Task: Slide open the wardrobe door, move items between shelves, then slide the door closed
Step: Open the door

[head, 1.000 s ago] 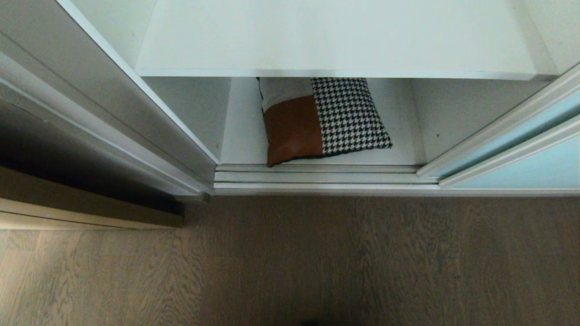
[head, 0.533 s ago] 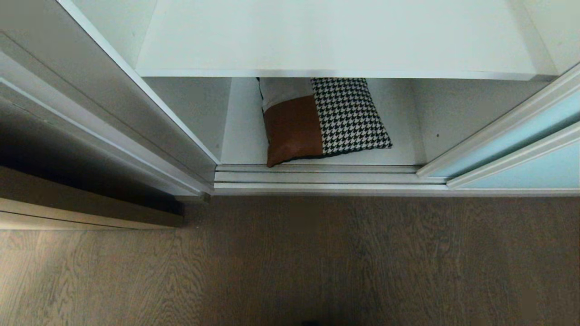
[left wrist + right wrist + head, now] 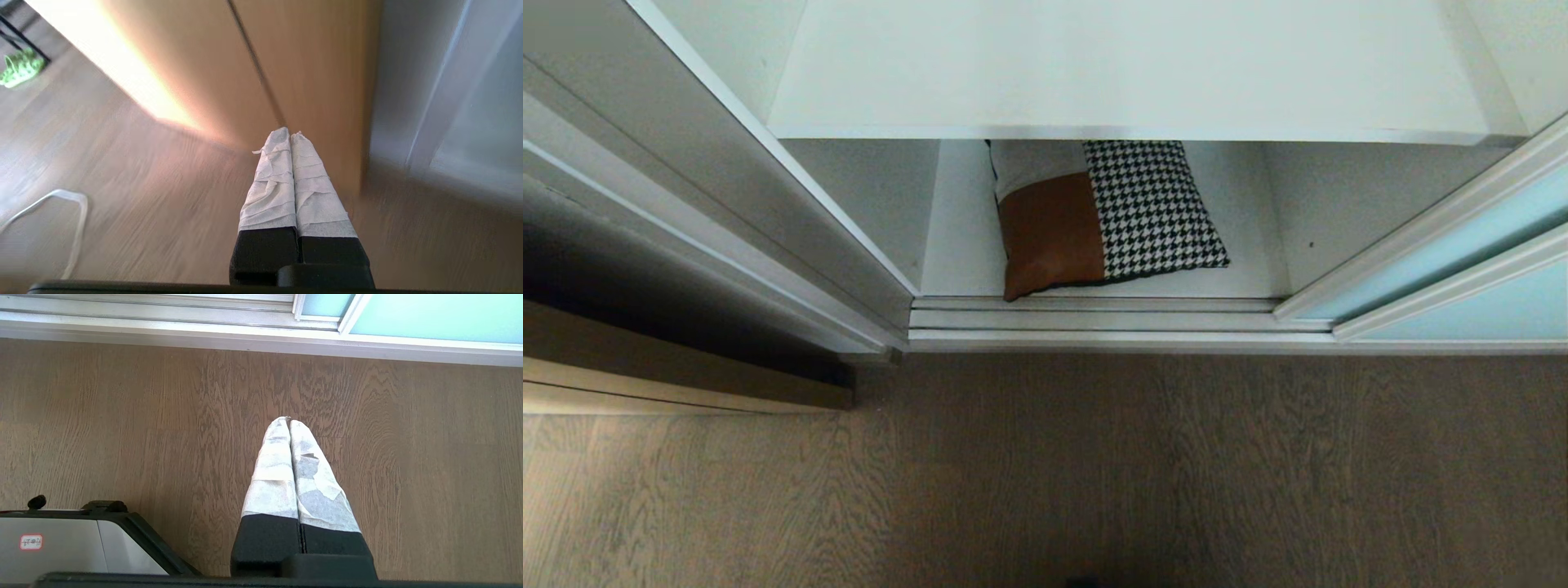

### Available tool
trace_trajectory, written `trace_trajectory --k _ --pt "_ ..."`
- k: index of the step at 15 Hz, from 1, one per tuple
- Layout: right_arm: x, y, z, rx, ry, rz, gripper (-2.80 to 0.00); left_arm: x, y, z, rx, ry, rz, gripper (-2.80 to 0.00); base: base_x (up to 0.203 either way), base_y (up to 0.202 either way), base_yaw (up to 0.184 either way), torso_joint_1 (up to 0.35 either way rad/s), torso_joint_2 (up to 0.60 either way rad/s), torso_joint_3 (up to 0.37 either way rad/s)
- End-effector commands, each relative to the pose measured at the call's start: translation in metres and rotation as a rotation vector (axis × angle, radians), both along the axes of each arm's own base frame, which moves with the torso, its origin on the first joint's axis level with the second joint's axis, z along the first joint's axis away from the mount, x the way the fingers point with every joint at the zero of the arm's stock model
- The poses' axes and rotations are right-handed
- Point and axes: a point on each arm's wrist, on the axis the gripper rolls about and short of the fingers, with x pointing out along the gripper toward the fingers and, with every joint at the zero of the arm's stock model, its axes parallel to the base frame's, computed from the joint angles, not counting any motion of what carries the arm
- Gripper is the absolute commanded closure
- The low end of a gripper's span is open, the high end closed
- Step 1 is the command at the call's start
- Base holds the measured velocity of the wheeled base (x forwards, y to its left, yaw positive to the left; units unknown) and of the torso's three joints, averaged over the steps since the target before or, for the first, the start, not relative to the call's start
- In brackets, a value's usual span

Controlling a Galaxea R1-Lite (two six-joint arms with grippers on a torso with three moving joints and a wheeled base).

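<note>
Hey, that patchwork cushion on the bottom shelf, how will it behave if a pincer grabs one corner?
The cushion looks plump and soft, so it would probably sag rather than stay flat. It seems light for its bulk. The rust-brown patch has a leathery sheen, so it may slip more than the houndstooth side.

1 cushion (image 3: 1104, 216), 2 shelves (image 3: 1127, 69), 2 sliding door panels (image 3: 1462, 237)

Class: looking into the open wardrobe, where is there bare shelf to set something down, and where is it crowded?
The upper shelf is bare across its whole width. On the bottom shelf, the cushion fills the middle; narrow bare strips remain between it and each side wall, the right strip bordered by the sliding door.
</note>
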Motion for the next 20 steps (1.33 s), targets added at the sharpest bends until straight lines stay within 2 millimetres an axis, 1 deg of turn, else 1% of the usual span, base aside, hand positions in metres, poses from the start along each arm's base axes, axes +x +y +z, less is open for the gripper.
trace_trajectory --k 1,2,4,6,8,9,11,12,13,20 --pt "0.0 0.0 0.0 0.0 -0.001 0.0 0.0 -0.004 -0.001 -0.019 0.024 0.095 -0.048 0.0 0.0 0.0 0.0 0.0 0.0 0.0" --pt "0.0 0.0 0.0 0.0 -0.001 0.0 0.0 -0.003 -0.002 -0.02 0.038 0.105 -0.093 0.0 0.0 0.0 0.0 0.0 0.0 0.0" --pt "0.0 0.0 0.0 -0.001 -0.001 -0.001 0.0 -0.002 -0.006 -0.02 0.077 0.108 -0.256 0.0 0.0 0.0 0.0 0.0 0.0 0.0" --pt "0.0 0.0 0.0 -0.001 -0.001 0.002 0.0 -0.001 -0.01 -0.021 0.12 0.119 -0.469 0.0 0.0 0.0 0.0 0.0 0.0 0.0" --pt "0.0 0.0 0.0 0.001 -0.001 0.0 0.0 -0.002 -0.013 -0.023 0.131 0.162 -0.605 0.0 0.0 0.0 0.0 0.0 0.0 0.0" --pt "0.0 0.0 0.0 0.001 -0.001 -0.001 0.0 -0.001 -0.013 -0.024 0.132 0.176 -0.61 0.0 0.0 0.0 0.0 0.0 0.0 0.0" --pt "0.0 0.0 0.0 0.001 0.0 0.0 0.0 0.0 -0.013 -0.04 0.084 0.308 -0.602 0.0 0.0 0.0 0.0 0.0 0.0 0.0" --pt "0.0 0.0 0.0 0.001 -0.001 -0.001 0.0 -0.001 -0.013 -0.041 0.053 0.316 -0.592 0.0 0.0 0.0 0.0 0.0 0.0 0.0" --pt "0.0 0.0 0.0 0.0 0.0 0.001 0.0 0.0 -0.012 -0.039 0.036 0.283 -0.583 0.0 0.0 0.0 0.0 0.0 0.0 0.0" --pt "0.0 0.0 0.0 0.001 0.0 0.001 0.0 0.001 -0.012 -0.039 0.032 0.266 -0.573 0.0 0.0 0.0 0.0 0.0 0.0 0.0"
